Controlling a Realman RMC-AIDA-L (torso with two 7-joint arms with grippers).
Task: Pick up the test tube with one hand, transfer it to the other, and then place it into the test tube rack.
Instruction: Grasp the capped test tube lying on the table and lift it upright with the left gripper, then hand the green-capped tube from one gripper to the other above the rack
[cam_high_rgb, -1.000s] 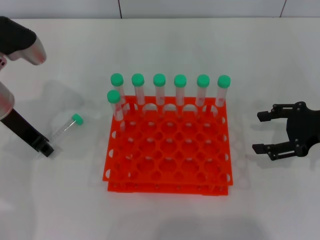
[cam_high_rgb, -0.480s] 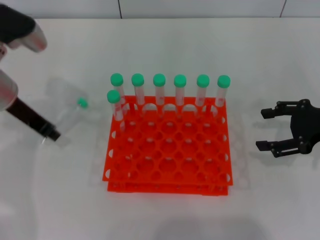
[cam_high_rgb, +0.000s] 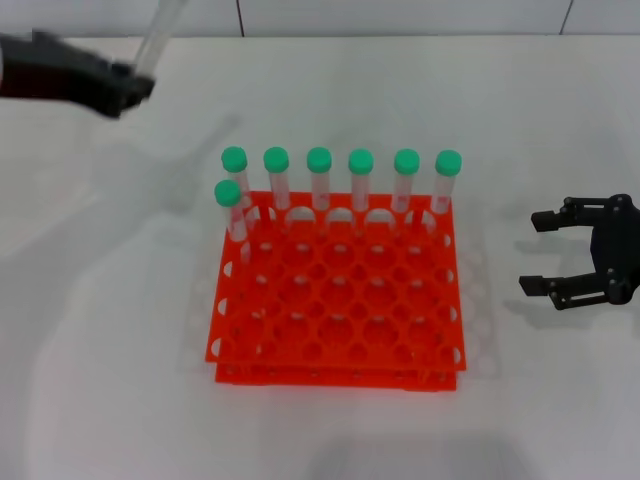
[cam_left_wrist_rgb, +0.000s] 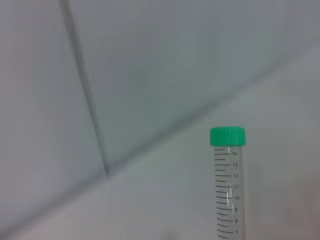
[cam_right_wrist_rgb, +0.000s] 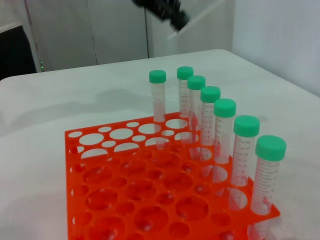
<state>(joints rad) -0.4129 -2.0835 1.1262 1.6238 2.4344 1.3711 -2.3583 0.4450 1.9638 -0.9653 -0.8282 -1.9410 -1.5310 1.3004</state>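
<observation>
Left gripper (cam_high_rgb: 125, 88) was up at the far-left corner of the desk (cam_high_rgb: 330, 90), raised off the surface, clamped on the test tube (cam_high_rgb: 157, 35). In the head view the tube ran up and out of the picture's top edge, tilted, cap out of sight. The left wrist view showed what the head view missed: the green cap (cam_left_wrist_rgb: 227, 136) and the graduated clear body below it (cam_left_wrist_rgb: 228, 192), with wall panels behind; no gripper fingers visible there. The right wrist view caught the same gripper from across the desk (cam_right_wrist_rgb: 160, 11), with the tube (cam_right_wrist_rgb: 200, 21) sticking out at a slant above the rack's far side.

Right gripper (cam_high_rgb: 540, 253) sat low near the right edge of the desk, jaws wide apart, nothing between them, well clear of the rack.

Test tube rack (cam_high_rgb: 335, 300) was mid-desk, orange-red, two tiers. Seven capped tubes stood upright in it: six along the far row (cam_high_rgb: 340, 180) and one more (cam_high_rgb: 231, 208) in the next row at the left end. Remaining holes were open. The right wrist view showed those tubes (cam_right_wrist_rgb: 210, 115) in a receding line with graduations readable, plus the rack's top grid (cam_right_wrist_rgb: 140, 175) close up; the head view gave the full hole layout instead.

Nothing lay between the held tube and the rack.
</observation>
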